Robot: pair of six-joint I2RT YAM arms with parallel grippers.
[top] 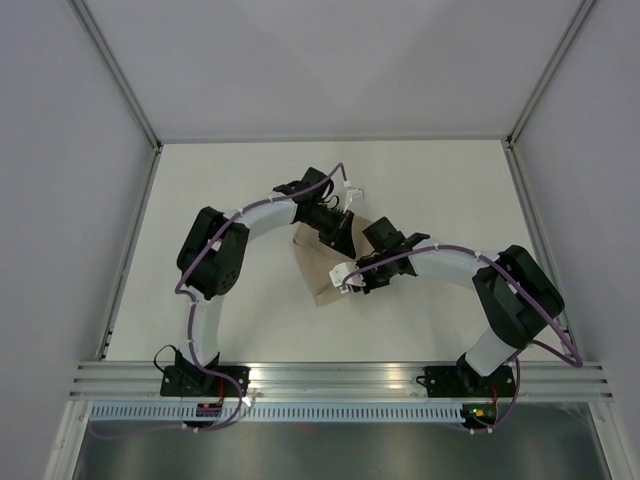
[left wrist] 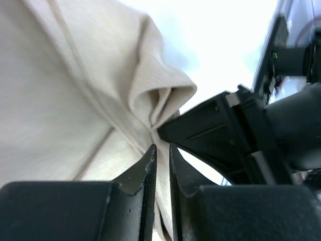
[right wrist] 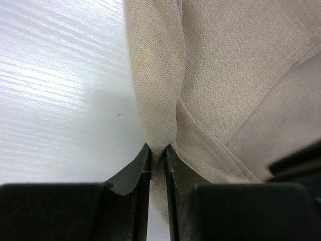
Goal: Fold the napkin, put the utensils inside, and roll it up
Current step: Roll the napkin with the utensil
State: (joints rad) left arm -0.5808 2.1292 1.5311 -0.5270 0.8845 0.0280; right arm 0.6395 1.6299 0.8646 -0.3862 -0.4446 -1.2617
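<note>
napkin (right wrist: pixel 241 75) edges in both wrist views

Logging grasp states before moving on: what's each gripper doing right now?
Left gripper: closed, holding nothing, above the plain beige woven cloth napkin.
Right gripper: closed, gripping the same napkin.
</note>
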